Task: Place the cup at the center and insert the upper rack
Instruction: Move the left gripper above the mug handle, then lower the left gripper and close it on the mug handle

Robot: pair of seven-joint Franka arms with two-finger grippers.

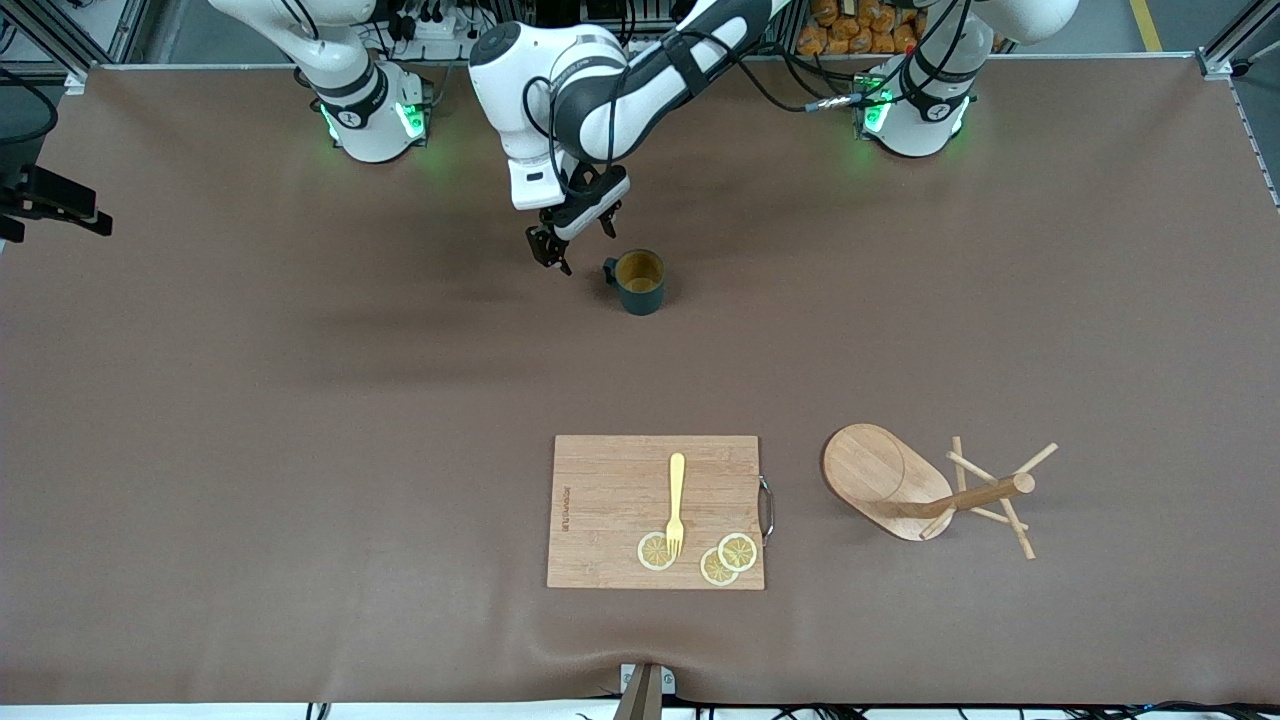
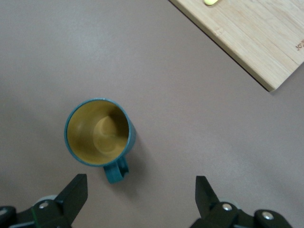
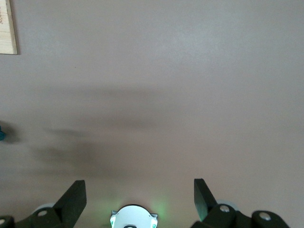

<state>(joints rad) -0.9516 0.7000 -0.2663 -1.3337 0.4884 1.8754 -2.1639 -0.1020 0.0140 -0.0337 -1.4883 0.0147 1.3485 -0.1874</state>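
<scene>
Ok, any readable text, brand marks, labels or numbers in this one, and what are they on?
One text only, none fully legible:
Small dark brand print along the edge of the cutting board toward the right arm's end: too small to read in the front view; the left wrist view shows only its start, "JO".
The cup and upper rack: no markings visible.

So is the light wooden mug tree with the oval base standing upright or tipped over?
Standing upright: the light wooden mug tree stands on its base, oval base flat on the table, post pointing up.
</scene>
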